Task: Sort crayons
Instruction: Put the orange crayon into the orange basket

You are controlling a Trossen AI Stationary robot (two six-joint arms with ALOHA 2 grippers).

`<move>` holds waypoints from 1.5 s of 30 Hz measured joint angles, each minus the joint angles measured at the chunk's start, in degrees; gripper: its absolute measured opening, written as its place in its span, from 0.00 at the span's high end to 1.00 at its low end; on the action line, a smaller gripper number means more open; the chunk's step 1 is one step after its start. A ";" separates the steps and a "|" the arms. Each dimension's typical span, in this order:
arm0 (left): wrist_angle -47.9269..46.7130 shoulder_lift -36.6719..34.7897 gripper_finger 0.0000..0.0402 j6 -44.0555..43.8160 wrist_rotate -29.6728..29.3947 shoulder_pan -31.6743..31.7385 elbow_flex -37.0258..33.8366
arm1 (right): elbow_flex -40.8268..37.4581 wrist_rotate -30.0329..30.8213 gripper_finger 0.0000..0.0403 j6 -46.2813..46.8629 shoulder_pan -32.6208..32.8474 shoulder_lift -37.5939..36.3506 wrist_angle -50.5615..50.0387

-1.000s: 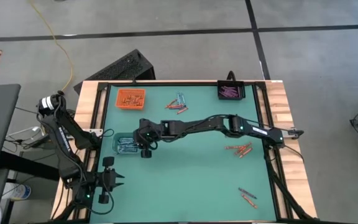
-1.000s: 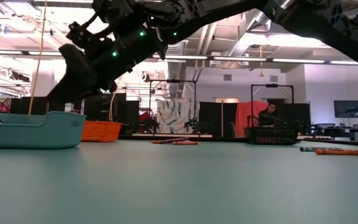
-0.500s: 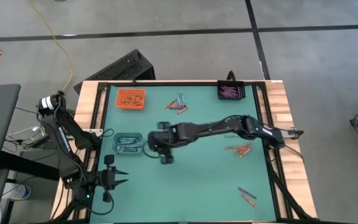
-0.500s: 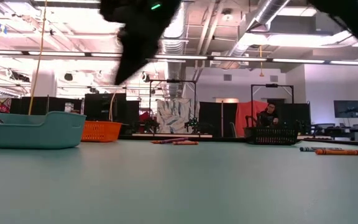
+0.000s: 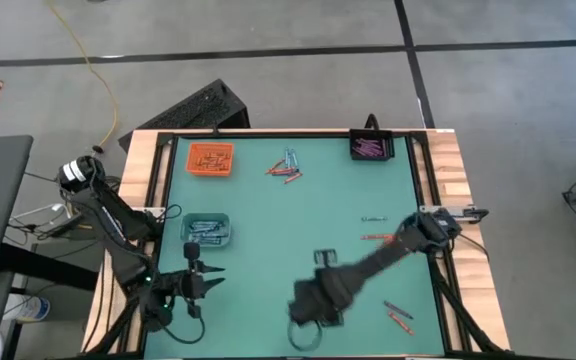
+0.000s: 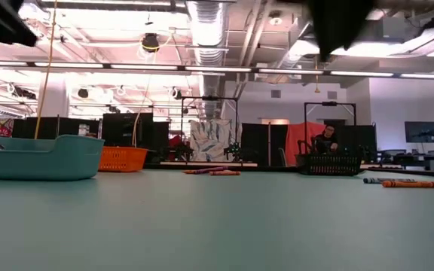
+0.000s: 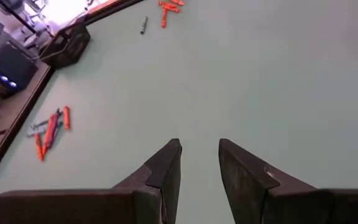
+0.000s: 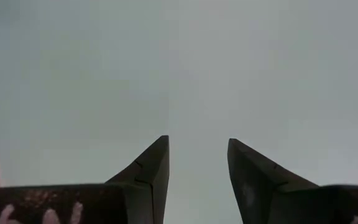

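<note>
Crayons lie in loose groups on the green worktop (image 5: 268,230): a mixed orange and blue bunch (image 5: 286,167) at the far middle, a few orange ones (image 5: 380,237) on the right, and a small pair (image 5: 398,316) at the near right corner. More fill the trays: an orange tray (image 5: 210,158) at the far left, a black tray (image 5: 371,147) with purple sticks at the far right, and a teal tray (image 5: 206,231) on the left side. The right claw (image 5: 308,318) hangs over bare worktop at the near middle, its two fingers (image 8: 148,171) parted with a clear gap, holding nothing and touching nothing. The left claw (image 5: 200,282) sits at the near left edge, just nearer than the teal tray, fingers (image 7: 166,165) moderately apart and empty, green surface showing between them
</note>
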 joint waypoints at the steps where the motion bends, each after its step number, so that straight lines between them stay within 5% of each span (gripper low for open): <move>1: 1.29 0.41 0.75 1.84 0.25 0.91 0.00 | -0.11 0.37 0.61 2.47 1.55 -0.13 -0.71; 17: 24.36 7.25 0.75 23.77 16.52 14.14 0.00 | -4.99 1.29 0.61 37.74 21.80 -0.50 -0.65; 28: 29.13 8.18 0.75 25.99 22.37 19.56 0.00 | -12.11 -6.13 0.61 53.90 30.84 -0.53 -0.75; 37: 36.12 8.18 0.75 29.66 29.10 23.04 0.02 | -18.69 -6.26 0.61 68.77 36.72 -4.02 0.87; 45: 37.30 8.18 0.75 30.08 31.91 24.91 0.02 | -32.50 -3.28 0.61 81.54 40.92 -11.83 13.21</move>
